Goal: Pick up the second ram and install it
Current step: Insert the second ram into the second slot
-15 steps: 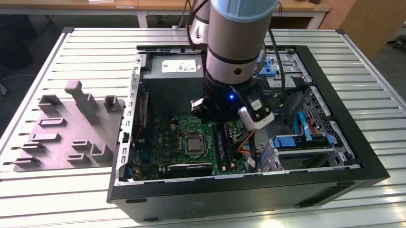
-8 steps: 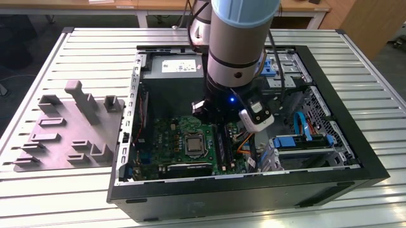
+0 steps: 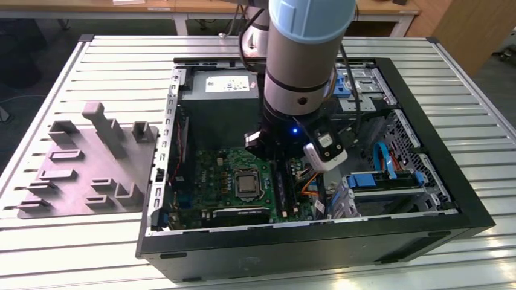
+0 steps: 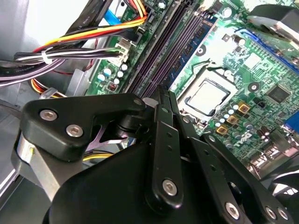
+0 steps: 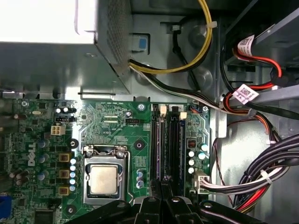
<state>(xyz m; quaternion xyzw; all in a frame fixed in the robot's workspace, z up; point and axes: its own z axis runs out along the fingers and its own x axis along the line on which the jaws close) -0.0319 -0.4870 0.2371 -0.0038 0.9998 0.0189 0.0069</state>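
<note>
My gripper (image 4: 163, 93) is shut, its two thin black fingers pressed together with nothing visible between them. It hangs low inside the open PC case (image 3: 451, 181), with its tip right over the black memory slots (image 5: 168, 144) beside the CPU socket (image 5: 103, 179). A dark-blue ram strip (image 4: 187, 53) with small chips stands on edge in the slot row nearest the socket. I cannot tell whether this strip is the second ram. In the exterior view the arm (image 3: 298, 72) reaches down over the green motherboard (image 3: 217, 175) and hides the fingers.
The grey power supply (image 3: 222, 84) sits at the far end of the case. Bundled cables (image 5: 261, 177) run close beside the slots. A blue drive bracket (image 3: 379, 179) lies toward the exterior view's right. A grey parts fixture (image 3: 89, 163) rests on the table outside the case.
</note>
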